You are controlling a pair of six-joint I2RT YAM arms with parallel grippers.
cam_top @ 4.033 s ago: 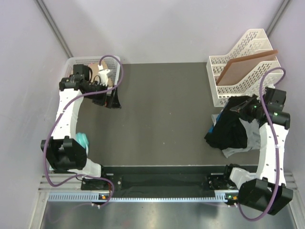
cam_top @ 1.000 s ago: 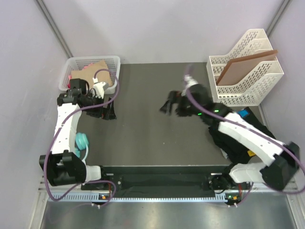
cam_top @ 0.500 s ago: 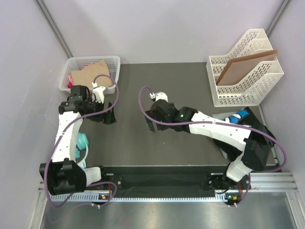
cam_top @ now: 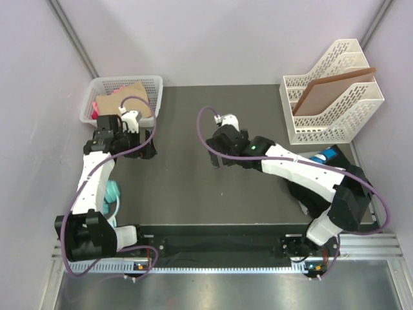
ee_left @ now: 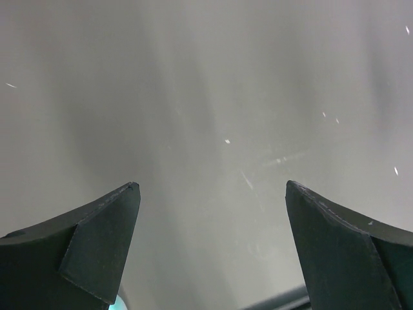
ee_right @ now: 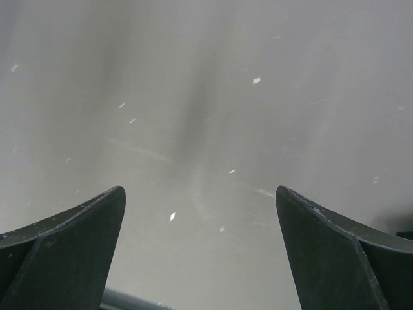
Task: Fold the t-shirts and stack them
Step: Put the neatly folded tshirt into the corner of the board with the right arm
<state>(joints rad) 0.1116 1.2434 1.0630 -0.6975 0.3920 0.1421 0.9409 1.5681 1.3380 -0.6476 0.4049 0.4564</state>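
R gripper (cam_top: pixel 215 157): jaws spread wide. Wrist view has its fingers (ee_right: pixel 64 258) far apart w/ only bare grey counter (cam_top: pixel 187 116) showing between. It hangs over mid-counter, tips pointing down. The arm stretches across from the near-right base, w/ a purple cable (cam_top: pixel 203 119) looping by the wrist.

L gripper (cam_top: pixel 146 150): also wide, gripping nothing. Wrist view shows bare counter between the 2 fingers, plus a teal sliver at the bottom edge. It sits at the counter's left side, just in front of the white basket (cam_top: pixel 126 79).

T-shirts: black t-shirt (cam_top: pixel 319 201) lies crumpled in a heap at the counter's right edge, partly under the R arm's rear links, well apart from both grippers. Its blue-and-white print (cam_top: pixel 322 157) shows at the far side of the heap. Light grey t-shirt (cam_top: pixel 302 208) pokes out at the near-left of that heap, touching the black one, mostly hidden. Neither is folded.

Other: basket holds brown cardboard (cam_top: pixel 132 93) & a pink item (cam_top: pixel 103 103). White file rack (cam_top: pixel 322 129) is at the far-right corner w/ a brown board (cam_top: pixel 329 90) leaning in it. Teal object (cam_top: pixel 111 192) is beside the L arm.
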